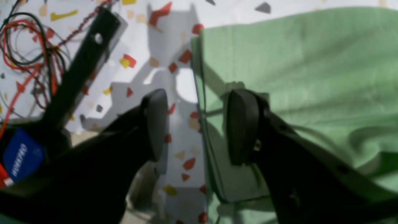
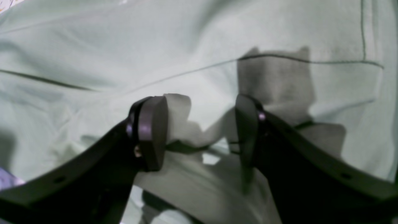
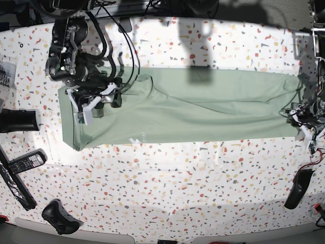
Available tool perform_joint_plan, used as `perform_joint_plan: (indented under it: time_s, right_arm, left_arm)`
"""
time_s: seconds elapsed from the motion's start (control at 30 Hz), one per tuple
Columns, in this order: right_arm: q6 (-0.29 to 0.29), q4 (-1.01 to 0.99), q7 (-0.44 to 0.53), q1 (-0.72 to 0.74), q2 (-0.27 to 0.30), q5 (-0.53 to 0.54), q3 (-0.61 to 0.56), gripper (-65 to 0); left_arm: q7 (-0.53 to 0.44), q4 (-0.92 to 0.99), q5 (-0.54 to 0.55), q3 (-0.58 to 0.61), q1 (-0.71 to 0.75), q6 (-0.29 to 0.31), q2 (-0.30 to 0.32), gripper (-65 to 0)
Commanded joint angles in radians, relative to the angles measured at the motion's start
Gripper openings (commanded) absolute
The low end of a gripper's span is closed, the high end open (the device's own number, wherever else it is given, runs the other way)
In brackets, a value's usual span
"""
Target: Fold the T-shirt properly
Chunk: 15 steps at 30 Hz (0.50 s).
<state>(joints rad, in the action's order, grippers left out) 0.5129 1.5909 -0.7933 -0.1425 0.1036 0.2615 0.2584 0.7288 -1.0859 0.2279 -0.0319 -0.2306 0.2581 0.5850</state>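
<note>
Base view, one T-shirt [image 3: 193,109], two gaping pincers

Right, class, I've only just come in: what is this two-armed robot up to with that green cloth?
It is folding the T-shirt, which lies as a long band across the speckled table. The right gripper hovers open over one end; the left gripper is open at the opposite edge, one side over cloth, one over table. Neither grips it.

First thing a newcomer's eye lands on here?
The long pale sage-green fabric T-shirt, folded into a wide band across the speckled terrazzo-pattern table in the base view. Next, the two black hands at its ends: the right hand open over the shirt's left end, the left hand open, straddling its right edge.
</note>
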Motion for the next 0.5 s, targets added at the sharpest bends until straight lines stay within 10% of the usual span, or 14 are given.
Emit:
perform_joint_plan:
  time_s: [0.0,0.27,0.47]
  right_arm:
    - [0.004,0.015,-0.005,0.001,0.018,0.001,0.005,-31.2]
    - [0.004,0.016,0.014,0.061,0.043,0.012,0.004,-31.2]
    - [0.065,0.017,0.000,0.132,0.044,0.012,0.004,-31.2]
  left_arm:
    - [-0.018,-0.013,-0.002,-0.006,-0.027,-0.011,0.027,-36.3]
    - [-0.032,-0.014,0.018,-0.006,-0.063,-0.011,0.032,-36.2]
    - [-0.052,-0.058,0.301,-0.007,-0.090,0.027,0.078,-36.2]
